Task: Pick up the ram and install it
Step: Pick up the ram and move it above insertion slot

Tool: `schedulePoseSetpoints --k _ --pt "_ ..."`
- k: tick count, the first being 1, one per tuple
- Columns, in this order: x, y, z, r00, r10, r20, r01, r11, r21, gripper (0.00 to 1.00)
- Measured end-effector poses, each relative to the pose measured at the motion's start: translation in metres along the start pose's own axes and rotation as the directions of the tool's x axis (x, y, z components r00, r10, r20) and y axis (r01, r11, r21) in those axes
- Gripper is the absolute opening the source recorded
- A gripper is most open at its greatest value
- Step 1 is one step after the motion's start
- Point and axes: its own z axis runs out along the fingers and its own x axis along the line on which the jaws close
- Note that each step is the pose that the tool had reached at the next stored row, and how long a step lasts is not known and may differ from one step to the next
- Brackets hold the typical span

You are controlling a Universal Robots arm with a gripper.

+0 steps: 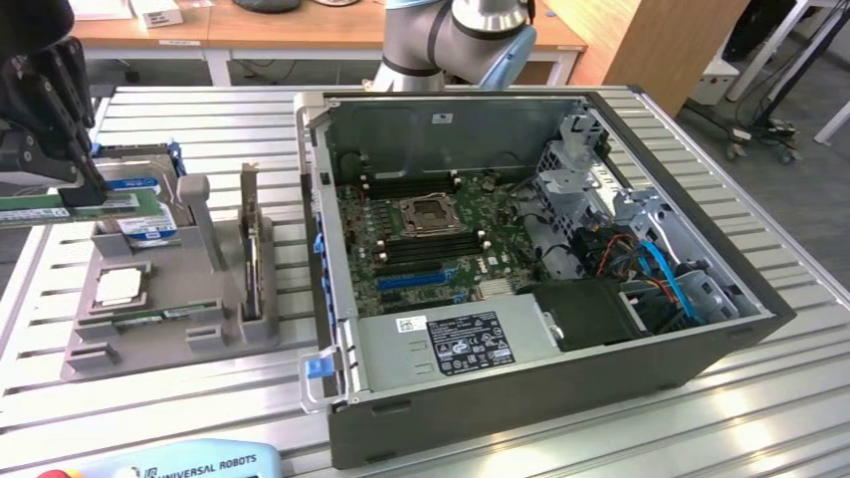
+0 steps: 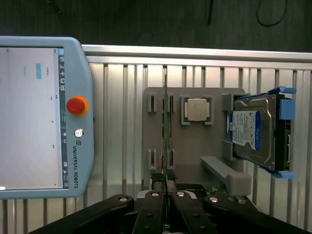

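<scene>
Ram (image 1: 34, 213) hangs pinched in the hand (image 1: 83, 194) above the gray holder (image 1: 179, 279), at the exterior view's left of the open computer case (image 1: 531, 418), while the wrist view shows it edge-on between the pressed fingers (image 2: 153, 209), over the holder beside the processor (image 2: 197, 109).

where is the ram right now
At the exterior view's left, the ram is clamped in the gripper, above the grey holder and beside the hard drive.

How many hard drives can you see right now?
1. The hard drive sits in its blue bracket at one end of the gray fixture, beside the processor chip. The computer case may hide others.
</scene>
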Motion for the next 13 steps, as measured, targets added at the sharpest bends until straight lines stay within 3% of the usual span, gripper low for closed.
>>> schedulePoseSetpoints --k 13 --pt "0.0000 -0.0032 -0.0003 1.0000 0.000 -0.0001 0.000 1.0000 -0.0001 0.11"
